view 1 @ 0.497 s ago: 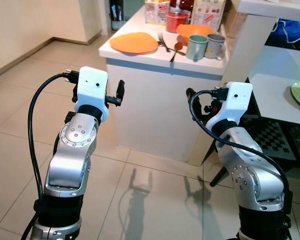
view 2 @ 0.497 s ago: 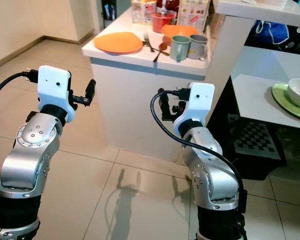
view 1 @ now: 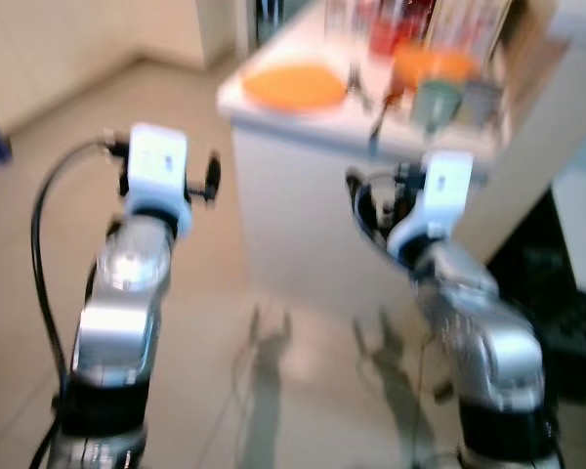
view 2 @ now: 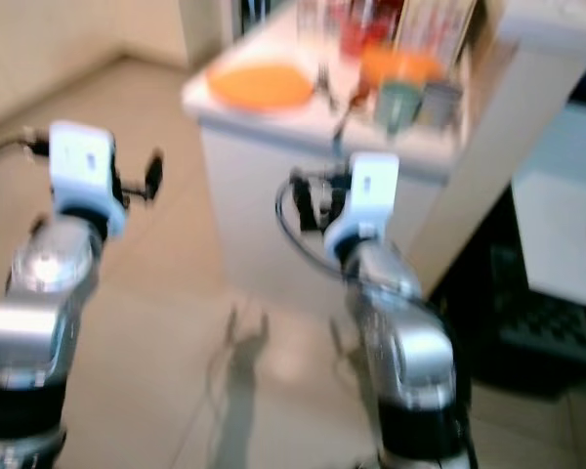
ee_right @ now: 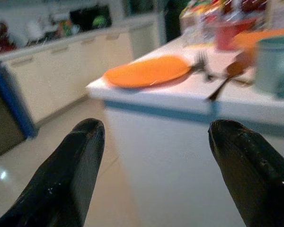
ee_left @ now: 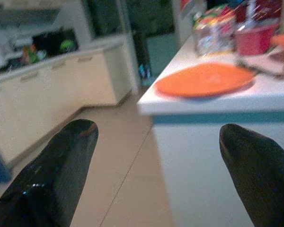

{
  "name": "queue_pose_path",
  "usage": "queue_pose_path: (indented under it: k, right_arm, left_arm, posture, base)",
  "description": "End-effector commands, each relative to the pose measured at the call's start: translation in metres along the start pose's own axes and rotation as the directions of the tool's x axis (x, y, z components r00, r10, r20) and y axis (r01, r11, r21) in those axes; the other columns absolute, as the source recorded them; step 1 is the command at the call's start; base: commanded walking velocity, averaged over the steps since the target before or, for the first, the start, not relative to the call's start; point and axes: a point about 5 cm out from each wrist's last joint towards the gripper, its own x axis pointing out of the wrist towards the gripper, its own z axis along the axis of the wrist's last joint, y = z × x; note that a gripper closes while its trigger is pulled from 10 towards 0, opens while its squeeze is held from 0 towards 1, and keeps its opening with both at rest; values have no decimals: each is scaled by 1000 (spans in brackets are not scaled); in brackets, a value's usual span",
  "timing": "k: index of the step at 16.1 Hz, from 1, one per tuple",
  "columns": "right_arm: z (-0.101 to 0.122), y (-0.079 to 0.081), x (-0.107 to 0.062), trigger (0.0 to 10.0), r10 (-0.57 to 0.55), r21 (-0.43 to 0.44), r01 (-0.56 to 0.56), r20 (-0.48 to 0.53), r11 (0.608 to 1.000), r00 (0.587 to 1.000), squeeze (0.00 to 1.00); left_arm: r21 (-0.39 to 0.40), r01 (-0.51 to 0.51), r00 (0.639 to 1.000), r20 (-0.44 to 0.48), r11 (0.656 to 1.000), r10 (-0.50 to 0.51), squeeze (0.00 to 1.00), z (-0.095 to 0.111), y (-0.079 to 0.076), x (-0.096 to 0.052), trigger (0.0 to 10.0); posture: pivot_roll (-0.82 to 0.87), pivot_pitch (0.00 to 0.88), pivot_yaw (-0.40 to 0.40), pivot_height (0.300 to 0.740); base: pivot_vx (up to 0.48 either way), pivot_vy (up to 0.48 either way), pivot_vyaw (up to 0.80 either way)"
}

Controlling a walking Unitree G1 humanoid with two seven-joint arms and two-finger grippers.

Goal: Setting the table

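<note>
Both silver arms are raised over the tiled floor (view 1: pixel 273 391), short of the white surface (view 1: pixel 313 103), and the head views are blurred. The left claw (ee_left: pixel 156 165) has its two black fingers (ee_left: pixel 61 170) spread wide apart with nothing between them; it is held higher than the surface, short of its near corner, apart from it. The right claw (ee_right: pixel 156 165) is likewise spread wide and holds nothing, its fingers (ee_right: pixel 71 170) higher than the top of the surface and not touching it.

On the surface, nearest the left corner, lies a flat orange plate (ee_right: pixel 146 71). Just beside it, toward the right, a fork (ee_right: pixel 202 64) and a brown spoon (ee_right: pixel 225 78) lie on the top, the spoon's handle reaching to the front edge. Right of the spoon stands a pale green mug (ee_right: pixel 274 64), with a grey mug (view 2: pixel 439 98) next to it. Behind these sit a red tub (ee_left: pixel 253 38), an orange bowl (view 2: pixel 400 63) and some packets (ee_left: pixel 213 28), too blurred to read.

Farther off, beyond the floor, a run of cream cabinets (ee_left: pixel 52 94) lines the wall
</note>
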Motion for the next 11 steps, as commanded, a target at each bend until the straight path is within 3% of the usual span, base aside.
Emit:
queue_pose_path:
  k: [1, 11]
  right_arm:
    - [-2, -10, -3, 10000, -42, 12, 42, -6, 999, 999, 0]
    - [2, -10, 0, 10000, -41, 1, 41, 4, 999, 999, 0]
  left_arm:
    - [-5, 30, 999, 10, 1000, -30, 0, 2, -8, 0, 10000]
    - [9, 40, 999, 5, 999, -40, 0, 2, -9, 1, 10000]
  posture:
    - [15, 0, -36, 740]
    - [14, 0, -34, 740]
  base:
    - [450, 0, 0]
    - [451, 0, 0]
